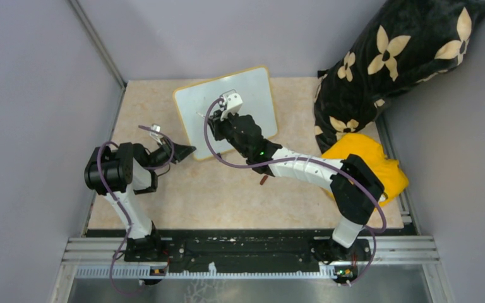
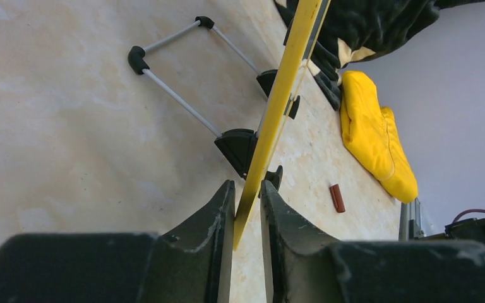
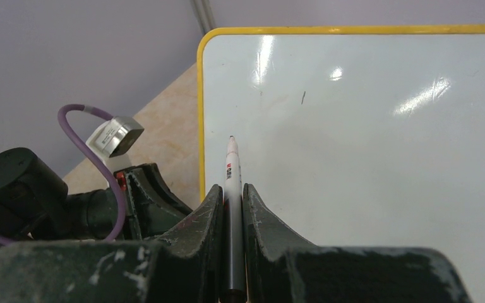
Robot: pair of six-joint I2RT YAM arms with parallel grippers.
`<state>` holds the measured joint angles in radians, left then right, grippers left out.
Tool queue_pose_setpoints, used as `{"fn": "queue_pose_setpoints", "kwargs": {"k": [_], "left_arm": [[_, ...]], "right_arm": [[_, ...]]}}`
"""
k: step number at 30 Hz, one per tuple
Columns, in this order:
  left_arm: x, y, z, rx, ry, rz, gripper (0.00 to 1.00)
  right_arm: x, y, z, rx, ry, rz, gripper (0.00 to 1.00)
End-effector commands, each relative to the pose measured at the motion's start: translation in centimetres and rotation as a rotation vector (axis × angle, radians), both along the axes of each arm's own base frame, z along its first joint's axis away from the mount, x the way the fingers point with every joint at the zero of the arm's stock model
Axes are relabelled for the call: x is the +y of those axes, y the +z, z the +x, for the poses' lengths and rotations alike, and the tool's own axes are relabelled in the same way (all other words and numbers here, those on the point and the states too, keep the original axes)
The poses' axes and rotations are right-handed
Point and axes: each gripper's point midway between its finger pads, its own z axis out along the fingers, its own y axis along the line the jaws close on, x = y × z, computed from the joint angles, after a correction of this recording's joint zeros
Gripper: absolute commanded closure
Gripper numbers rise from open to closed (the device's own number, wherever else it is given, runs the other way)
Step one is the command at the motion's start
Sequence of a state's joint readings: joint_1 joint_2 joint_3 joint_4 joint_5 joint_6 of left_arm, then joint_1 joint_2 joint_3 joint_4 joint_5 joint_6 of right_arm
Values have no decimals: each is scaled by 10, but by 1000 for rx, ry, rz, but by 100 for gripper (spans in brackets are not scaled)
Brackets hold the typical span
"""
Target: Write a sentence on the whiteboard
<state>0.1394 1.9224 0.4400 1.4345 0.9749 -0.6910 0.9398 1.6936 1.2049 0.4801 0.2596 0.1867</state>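
The right gripper, clamped on a pen, points it straight ahead at the whiteboard just beyond its tip. The left gripper straddles the board's edge, but whether it is pinching cannot be told.

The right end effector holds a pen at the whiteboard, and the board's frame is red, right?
Not quite. The frame of the whiteboard is yellow, not red; the right wrist view shows it. The right end effector does hold a pen at the board.
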Motion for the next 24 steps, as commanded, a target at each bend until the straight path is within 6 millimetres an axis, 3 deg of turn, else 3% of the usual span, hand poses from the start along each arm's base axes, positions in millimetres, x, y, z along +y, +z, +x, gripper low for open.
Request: {"fn": "queue_pose_setpoints", "kwargs": {"k": [1, 15, 24], "left_arm": [[0, 5, 0, -46, -8, 9, 75], [-1, -3, 3, -4, -11, 23, 90], [-3, -4, 3, -2, -15, 28, 96]], "right_arm": [[-3, 36, -4, -50, 13, 86, 100], [-1, 37, 4, -46, -13, 87, 100], [11, 34, 25, -2, -12, 97, 100]]}}
